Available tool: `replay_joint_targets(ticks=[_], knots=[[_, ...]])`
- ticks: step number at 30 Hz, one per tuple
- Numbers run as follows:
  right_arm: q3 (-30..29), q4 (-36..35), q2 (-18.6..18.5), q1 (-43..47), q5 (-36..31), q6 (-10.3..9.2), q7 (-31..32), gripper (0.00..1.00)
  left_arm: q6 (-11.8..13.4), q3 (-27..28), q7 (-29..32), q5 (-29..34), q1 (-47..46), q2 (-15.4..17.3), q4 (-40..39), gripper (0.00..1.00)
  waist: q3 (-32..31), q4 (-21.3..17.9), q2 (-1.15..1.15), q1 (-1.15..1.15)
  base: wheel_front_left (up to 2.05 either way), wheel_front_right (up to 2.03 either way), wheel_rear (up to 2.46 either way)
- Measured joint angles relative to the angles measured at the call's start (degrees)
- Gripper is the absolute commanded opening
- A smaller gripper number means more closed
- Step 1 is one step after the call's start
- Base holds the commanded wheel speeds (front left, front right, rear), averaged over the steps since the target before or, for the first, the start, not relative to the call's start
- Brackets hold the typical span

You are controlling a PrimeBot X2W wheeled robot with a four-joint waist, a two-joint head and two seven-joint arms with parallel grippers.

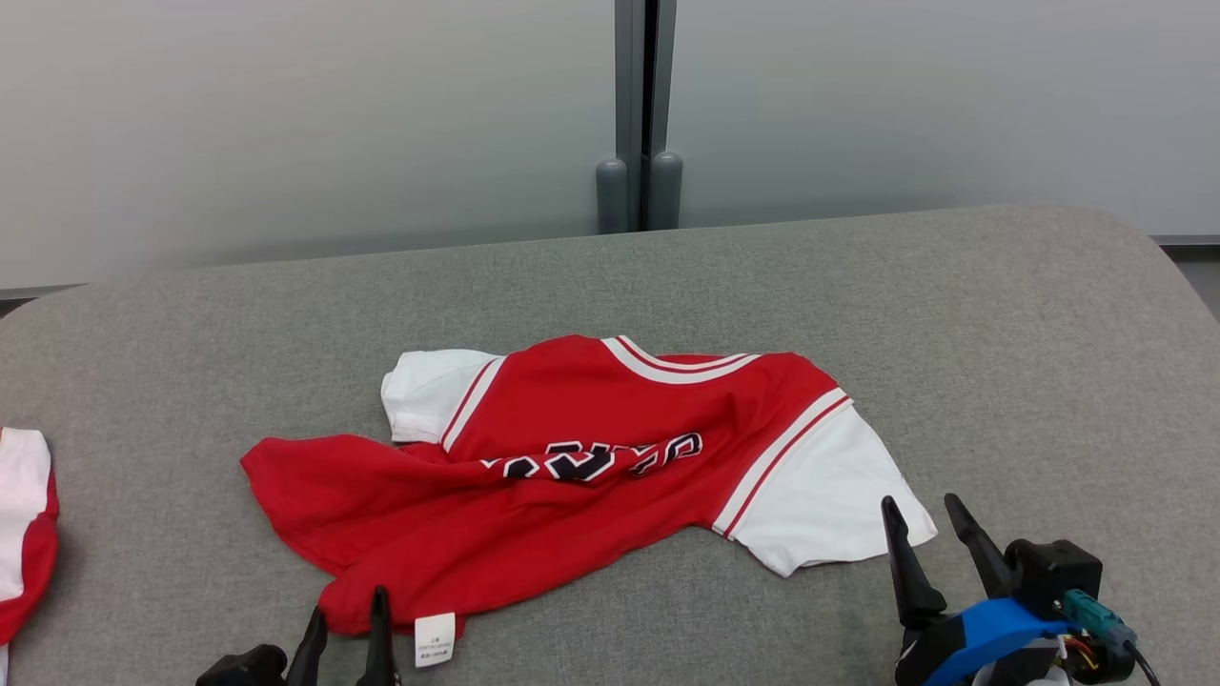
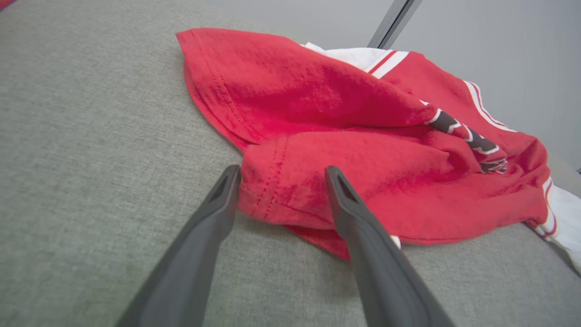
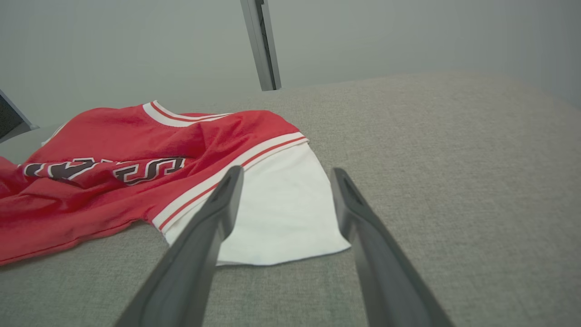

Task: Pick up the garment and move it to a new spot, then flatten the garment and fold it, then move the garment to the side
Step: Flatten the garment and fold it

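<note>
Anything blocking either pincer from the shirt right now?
Nothing visible. The left pincer is open right at the red hem of the shirt; the right pincer is open at the white sleeve. Another red-and-white garment lies at the far left of the table, out of both paths.

Table (image 1: pixel 1001 333): grey woven cover, far corners rounded. Red garment (image 1: pixel 572 476) lies crumpled near the middle, striped collar toward the far edge. Its dark lettering is bunched in a fold across the chest. One white sleeve (image 1: pixel 829 495) is spread flat on the right, and the other white sleeve (image 1: pixel 424 391) is tucked at far left. Near hem is rumpled, with a white label (image 1: pixel 435 638) turned out. A second red-and-white cloth (image 1: pixel 24 534) rests at the table's left edge, well apart.
</note>
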Motion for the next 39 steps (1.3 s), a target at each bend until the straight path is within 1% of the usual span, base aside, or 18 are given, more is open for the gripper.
replay_joint_targets(ticks=[9,12,18,25,30,31,32,33,34,35,36,37,39], knots=[[0.0,0.1,0.0,-0.6,0.3,0.00,0.0,1.00,-0.2,-0.4,0.0,0.4,-1.0,0.2,-0.3,1.00,1.1,0.0,0.00,0.00,0.00,0.00,0.00],[0.0,0.2,0.0,-0.8,0.4,0.00,0.0,1.00,-0.2,1.2,0.0,1.4,-1.4,0.8,-0.9,1.00,1.5,0.1,0.00,0.00,0.00,0.00,0.00],[0.2,0.3,0.0,-1.0,0.7,0.00,0.0,1.00,-0.2,1.2,0.0,1.5,-1.7,0.9,-0.7,1.00,1.9,0.1,0.00,0.00,0.00,0.00,0.00],[0.3,0.3,0.0,-1.1,0.7,0.00,0.0,1.00,-0.2,-2.3,0.0,-3.8,-2.3,1.8,1.6,1.00,2.0,0.0,0.00,0.00,0.00,0.00,0.00],[0.1,0.3,0.0,-1.1,0.8,0.00,0.0,1.00,-0.2,-4.6,0.0,-7.4,-2.4,2.7,1.3,1.00,1.9,0.2,0.00,0.00,0.00,0.00,0.00],[0.0,0.3,0.0,-1.1,0.8,0.00,0.0,1.00,-0.2,-4.8,0.0,-7.8,-2.3,2.8,1.2,0.98,1.9,0.3,0.00,0.00,0.00,0.00,0.00],[0.0,0.3,0.0,-1.1,0.8,0.00,0.0,1.00,-0.2,-5.1,0.0,-8.1,-2.3,3.0,1.0,0.93,1.8,0.4,0.00,0.00,0.00,0.00,0.00],[0.0,0.4,0.0,-1.1,0.8,0.00,0.0,1.00,-0.2,-5.5,0.0,-8.3,-2.3,3.2,0.7,0.91,1.7,0.5,0.00,0.00,0.00,0.00,0.00],[-0.1,0.4,0.0,-1.1,0.8,0.00,0.0,1.00,-0.2,-5.9,0.0,-8.6,-2.2,3.2,0.4,0.84,1.7,0.7,0.00,0.00,0.00,0.00,0.00],[-0.1,0.4,0.0,-1.1,0.9,0.00,0.0,1.00,-0.2,-6.2,0.0,-8.8,-2.0,3.3,0.1,0.82,1.6,0.8,0.00,0.00,0.00,0.00,0.00],[0.0,0.4,0.0,-1.1,1.0,0.00,0.0,1.00,-0.2,-6.4,0.0,-9.0,-1.8,3.3,-0.2,0.75,1.4,1.0,0.00,0.00,0.00,0.00,0.00],[0.0,0.4,0.0,-1.0,1.2,0.00,0.0,1.00,-0.2,-6.8,0.0,-9.1,-1.4,3.3,-0.4,0.64,1.4,1.2,0.00,0.00,0.00,0.00,0.00],[0.1,0.4,0.0,-1.0,1.4,0.00,0.0,1.00,-0.2,-8.0,0.0,-9.2,-0.9,3.4,-0.8,0.63,1.2,1.5,0.00,0.00,0.00,0.00,0.00]])
